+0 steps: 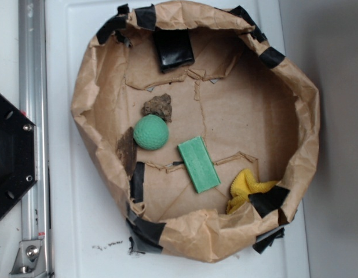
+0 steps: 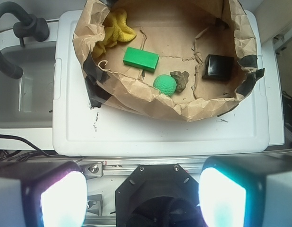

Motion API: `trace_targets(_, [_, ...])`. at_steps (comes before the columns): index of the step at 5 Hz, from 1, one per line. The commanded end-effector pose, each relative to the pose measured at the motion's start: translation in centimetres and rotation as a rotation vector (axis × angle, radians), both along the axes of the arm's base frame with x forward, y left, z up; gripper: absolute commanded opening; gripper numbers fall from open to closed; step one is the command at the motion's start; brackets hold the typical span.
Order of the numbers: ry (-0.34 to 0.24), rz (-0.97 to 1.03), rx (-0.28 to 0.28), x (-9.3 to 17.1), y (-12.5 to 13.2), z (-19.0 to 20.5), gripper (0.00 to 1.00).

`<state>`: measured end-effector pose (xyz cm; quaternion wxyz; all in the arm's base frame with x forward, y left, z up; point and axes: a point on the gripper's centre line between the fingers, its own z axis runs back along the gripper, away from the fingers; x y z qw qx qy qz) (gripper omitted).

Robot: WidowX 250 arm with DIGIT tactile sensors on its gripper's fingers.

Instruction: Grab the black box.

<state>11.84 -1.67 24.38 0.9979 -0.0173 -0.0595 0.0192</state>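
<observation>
**Claw wide, clear of box**

The claw [image 2: 143, 198] stands wide apart, holding nothing, outside the paper bowl [image 2: 136, 101]. The black box [image 2: 218, 66] lies ahead and right of it, on the bowl's floor. Ball [image 2: 165, 85] and green block [image 2: 141, 58] sit ahead.

Black hexagonal base [image 1: 8, 156], silver screws; pale glowing fingers [image 2: 221, 198].

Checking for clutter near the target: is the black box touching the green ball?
Apart. The wrist view shows the black box and green ball separated by a brown rock and paper.
</observation>
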Motion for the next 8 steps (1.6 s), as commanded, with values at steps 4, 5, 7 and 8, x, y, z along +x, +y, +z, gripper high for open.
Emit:
trace_targets(4, [0.004,-0.245,0.144,10.1,4.2,-7.5,1.0])
trace_targets(5, [0.221,-0.485,-0.06,11.0,5.1,-9.0,1.0])
trace_targets(7, [0.221,-0.485,-0.06,11.0,5.1,-9.0,1.0])
trace_targets(8, [0.221,-0.485,-0.06,11.0,5.1,-9.0,1.0])
